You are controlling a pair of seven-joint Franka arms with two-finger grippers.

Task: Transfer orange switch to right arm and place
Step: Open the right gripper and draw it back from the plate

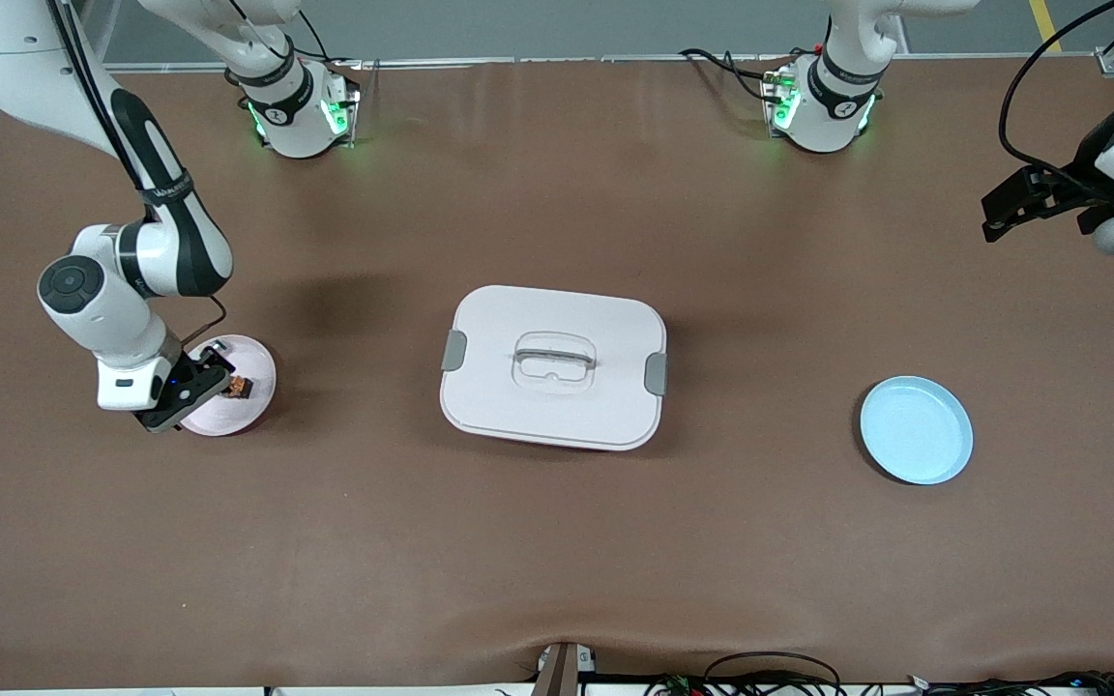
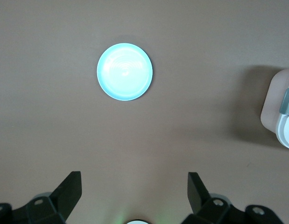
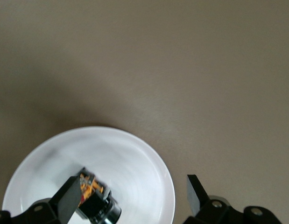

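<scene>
The orange switch (image 1: 240, 388) is a tiny black block with orange markings. It lies in a pale pink-white plate (image 1: 255, 363) toward the right arm's end of the table. My right gripper (image 1: 212, 375) is low over that plate, open, with nothing between its fingers. In the right wrist view the switch (image 3: 94, 197) sits close beside one finger (image 3: 69, 198) on the plate (image 3: 135, 163), and my right gripper (image 3: 135, 192) is spread wide. My left gripper (image 1: 994, 217) waits up in the air at the left arm's end of the table, open and empty (image 2: 135, 186).
A white lidded box (image 1: 554, 365) with grey clasps stands at the table's middle; its corner shows in the left wrist view (image 2: 282, 109). A light blue plate (image 1: 916, 430) lies toward the left arm's end and shows in the left wrist view (image 2: 124, 71). Brown tabletop surrounds them.
</scene>
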